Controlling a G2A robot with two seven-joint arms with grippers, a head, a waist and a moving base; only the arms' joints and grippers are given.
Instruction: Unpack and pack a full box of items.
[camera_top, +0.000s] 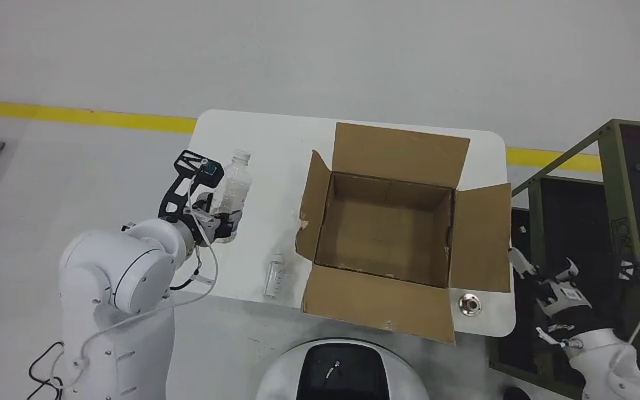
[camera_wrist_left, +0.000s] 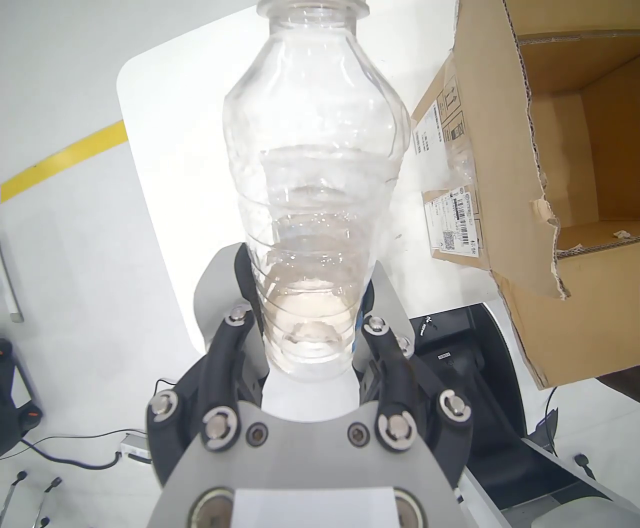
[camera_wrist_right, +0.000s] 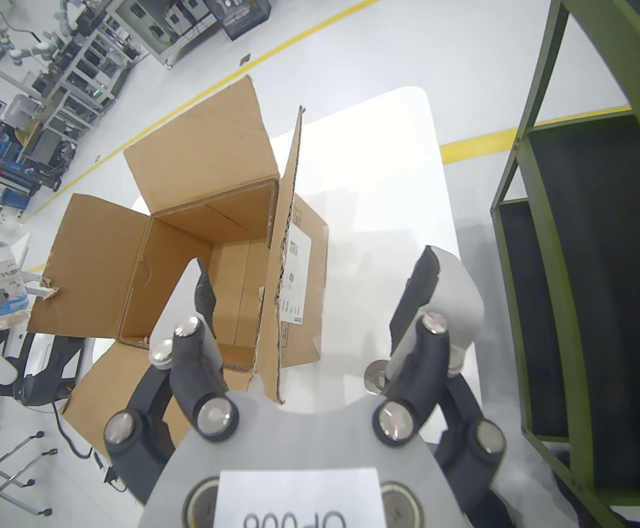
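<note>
Left claw (camera_wrist_left: 306, 325): I grip the clear bottle (camera_wrist_left: 310, 175) near its base.
Right claw (camera_wrist_right: 320, 290): I see it spread wide.
Box (camera_top: 400, 152): flaps open.

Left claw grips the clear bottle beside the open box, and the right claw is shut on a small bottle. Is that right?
No: the right claw is open and holds nothing, as the right wrist view shows. The left claw does grip the clear bottle beside the open box.

The white counter (camera_top: 270, 140) carries an open cardboard box (camera_top: 400, 150) toward its right. A small bottle (camera_top: 274, 275) lies just left of it, a round metal piece (camera_top: 468, 305) at the near-right corner.
</note>
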